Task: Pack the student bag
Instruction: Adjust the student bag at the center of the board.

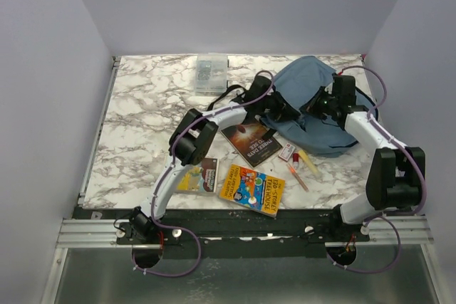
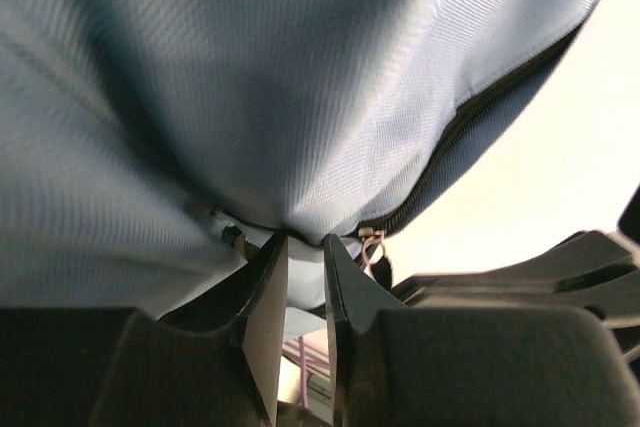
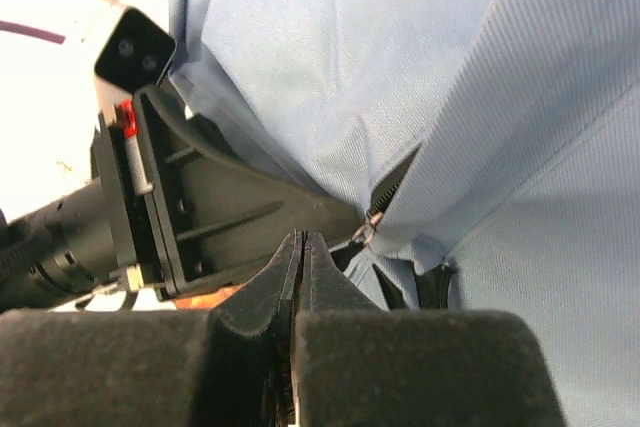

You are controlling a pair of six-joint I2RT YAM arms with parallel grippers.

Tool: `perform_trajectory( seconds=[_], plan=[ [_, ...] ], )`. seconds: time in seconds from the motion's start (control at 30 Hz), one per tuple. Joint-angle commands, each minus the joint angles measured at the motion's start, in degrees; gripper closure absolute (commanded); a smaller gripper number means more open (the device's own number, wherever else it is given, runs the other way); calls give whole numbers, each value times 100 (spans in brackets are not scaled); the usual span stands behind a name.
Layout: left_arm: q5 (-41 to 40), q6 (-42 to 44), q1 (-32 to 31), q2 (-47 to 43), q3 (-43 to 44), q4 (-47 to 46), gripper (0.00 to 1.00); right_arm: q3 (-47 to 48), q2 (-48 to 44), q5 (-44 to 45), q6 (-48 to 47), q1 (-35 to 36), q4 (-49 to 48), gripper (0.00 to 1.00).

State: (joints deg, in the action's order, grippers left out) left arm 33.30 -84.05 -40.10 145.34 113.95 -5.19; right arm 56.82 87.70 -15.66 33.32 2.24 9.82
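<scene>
Soft dusty-blue woven fabric backpack (image 1: pixel 313 83), puckered beside its black toothed zip (image 2: pixel 450 142), my left gripper (image 2: pixel 305 242), jaws narrowly apart at the pucker, my right gripper (image 3: pixel 302 237), jaws pressed together

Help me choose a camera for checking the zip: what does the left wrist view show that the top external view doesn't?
Only the left wrist view: the zip close up and its metal zip pull, right beside the left tool, with fabric bunched at the tool's tips. Only the top external view: three books, a clear box and the marble table. Both: the blue student bag.
</scene>
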Motion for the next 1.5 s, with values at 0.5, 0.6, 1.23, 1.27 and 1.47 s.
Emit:
perform_trajectory(
  seconds=[0.5, 0.6, 1.23, 1.27, 1.47],
  plan=[
    [-242, 1, 226, -861, -1555, -194, 83, 759, 95, 70, -1000, 194, 687, 99],
    [-233, -229, 153, -718, -1321, -184, 90, 702, 149, 111, -994, 399, 763, 99],
    [-61, -398, 78, -404, -795, -219, 100, 510, 10, 910, -494, 742, 927, 75],
    [-52, -366, 85, -422, -795, -222, 100, 738, 86, 1280, -536, 742, 1235, 62],
    [36, -201, 112, -548, -796, -219, 100, 1438, 58, 3411, 61, 724, 2488, 33]
  ],
)
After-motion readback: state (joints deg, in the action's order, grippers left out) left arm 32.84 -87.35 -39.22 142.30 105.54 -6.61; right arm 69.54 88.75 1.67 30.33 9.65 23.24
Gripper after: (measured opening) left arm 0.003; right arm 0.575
